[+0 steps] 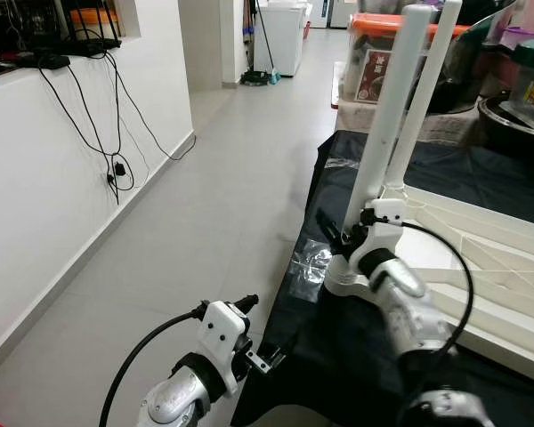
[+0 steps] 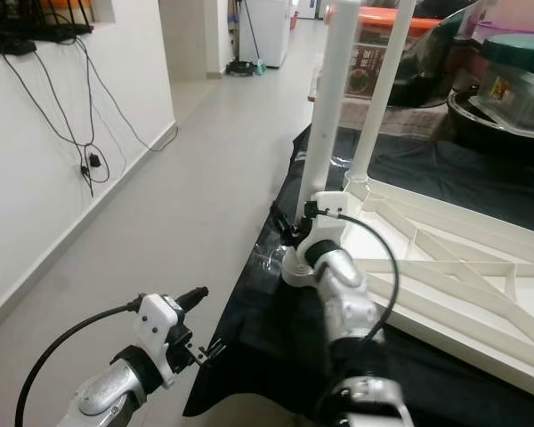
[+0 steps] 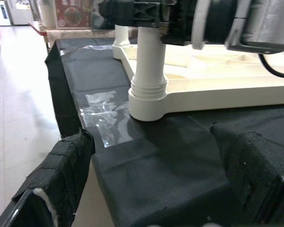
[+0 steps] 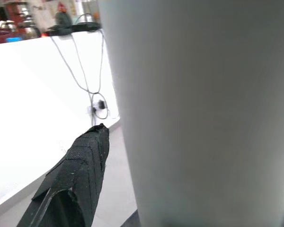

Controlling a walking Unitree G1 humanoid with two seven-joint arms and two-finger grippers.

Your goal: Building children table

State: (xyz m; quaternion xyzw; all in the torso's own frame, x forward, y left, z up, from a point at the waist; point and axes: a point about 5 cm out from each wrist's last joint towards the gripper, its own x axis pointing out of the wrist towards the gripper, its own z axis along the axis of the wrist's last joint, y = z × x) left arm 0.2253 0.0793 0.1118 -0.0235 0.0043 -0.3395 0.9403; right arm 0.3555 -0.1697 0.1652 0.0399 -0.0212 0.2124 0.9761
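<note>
White plastic makes up the upside-down table top (image 1: 481,267), which lies on a black cloth (image 1: 356,347) to my right. Its near leg (image 1: 387,116) stands upright in the near-left corner socket, with a second leg (image 1: 427,98) just behind it. My right gripper (image 1: 345,238) is open at the near leg low down, close to the socket. My left gripper (image 1: 269,356) hovers near the cloth's left edge, fingers spread and empty. Far off sits a bin with an orange lid (image 1: 383,53); its label is unreadable.
</note>
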